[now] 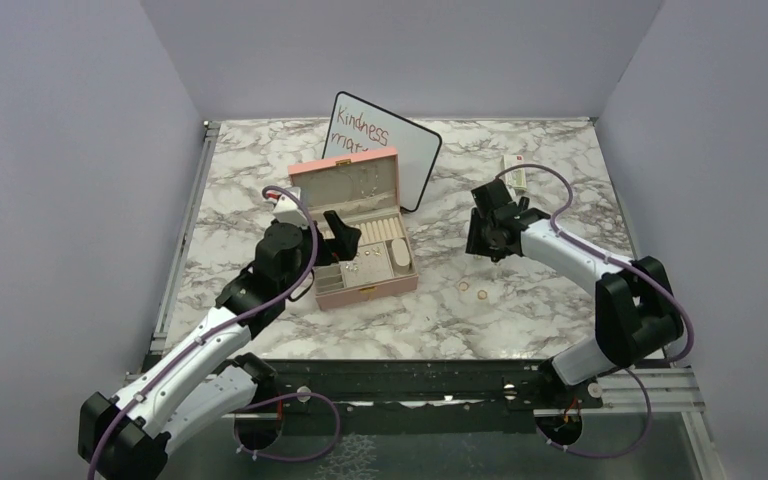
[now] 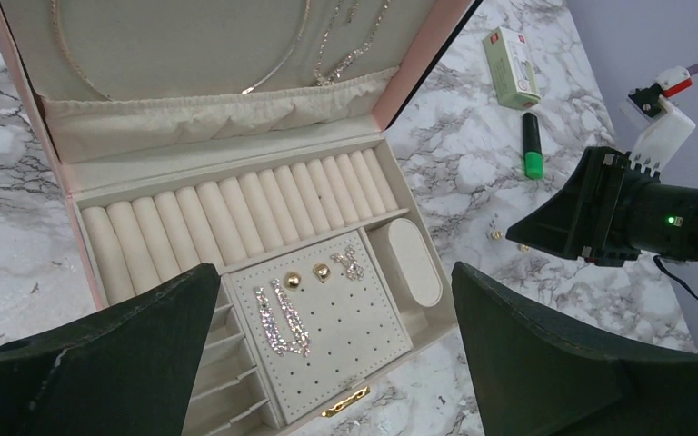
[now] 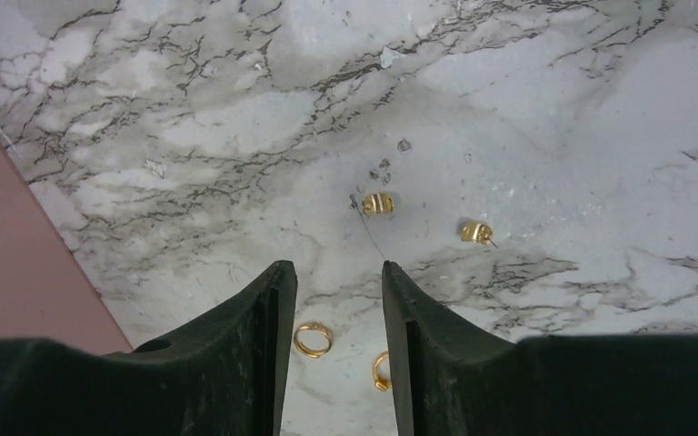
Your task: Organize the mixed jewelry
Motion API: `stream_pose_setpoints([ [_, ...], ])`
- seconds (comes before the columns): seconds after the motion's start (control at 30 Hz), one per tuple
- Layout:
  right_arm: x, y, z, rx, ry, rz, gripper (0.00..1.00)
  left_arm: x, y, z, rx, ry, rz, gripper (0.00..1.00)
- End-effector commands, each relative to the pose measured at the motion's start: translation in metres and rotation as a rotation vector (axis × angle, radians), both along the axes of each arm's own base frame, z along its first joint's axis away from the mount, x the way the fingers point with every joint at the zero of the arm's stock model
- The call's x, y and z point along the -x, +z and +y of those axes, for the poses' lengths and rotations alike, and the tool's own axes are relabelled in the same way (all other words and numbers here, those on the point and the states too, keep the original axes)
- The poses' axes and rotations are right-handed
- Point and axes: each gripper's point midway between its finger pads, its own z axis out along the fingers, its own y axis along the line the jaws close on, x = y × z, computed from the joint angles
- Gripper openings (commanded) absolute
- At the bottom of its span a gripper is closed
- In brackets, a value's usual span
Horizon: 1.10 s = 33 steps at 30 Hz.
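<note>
The pink jewelry box (image 1: 397, 285) stands open mid-table. Its earring panel (image 2: 363, 345) holds two gold studs (image 2: 293, 280) and sparkly earrings (image 2: 282, 320). My left gripper (image 1: 340, 232) hovers over the box, open wide and empty (image 2: 334, 272). Two gold rings (image 1: 463, 287) lie on the marble right of the box. In the right wrist view they (image 3: 313, 339) lie between and below the fingers, with two small gold earrings (image 3: 378, 203) farther out. My right gripper (image 1: 488, 238) is open and empty above them (image 3: 334, 268).
A whiteboard (image 1: 410, 150) leans behind the box. A white-green packet (image 2: 515, 66) and a green marker (image 2: 532, 145) lie at the back right. The box's pink side (image 3: 9, 272) is left of my right gripper. Necklaces hang in the lid (image 2: 191, 45).
</note>
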Motion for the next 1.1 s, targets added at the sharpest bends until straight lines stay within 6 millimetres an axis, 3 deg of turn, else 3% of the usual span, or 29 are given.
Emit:
stream_pose_setpoints([
  [0.0, -0.015, -0.005, -0.006, 0.062, -0.015, -0.001, 0.42, -0.004, 0.004, -0.009, 0.003, -0.036, -0.019, 0.99],
  [0.3, -0.023, -0.023, -0.006, 0.106, 0.03, 0.012, 0.22, -0.006, -0.001, -0.008, 0.0, -0.018, -0.003, 0.93],
  [0.7, -0.036, -0.036, -0.009, 0.157, 0.042, 0.008, 0.19, -0.008, -0.004, -0.008, -0.007, -0.012, 0.009, 0.87],
  [1.07, -0.038, -0.032, -0.01, 0.162, 0.04, -0.007, 0.01, -0.01, -0.007, -0.011, -0.012, -0.02, 0.02, 0.8],
])
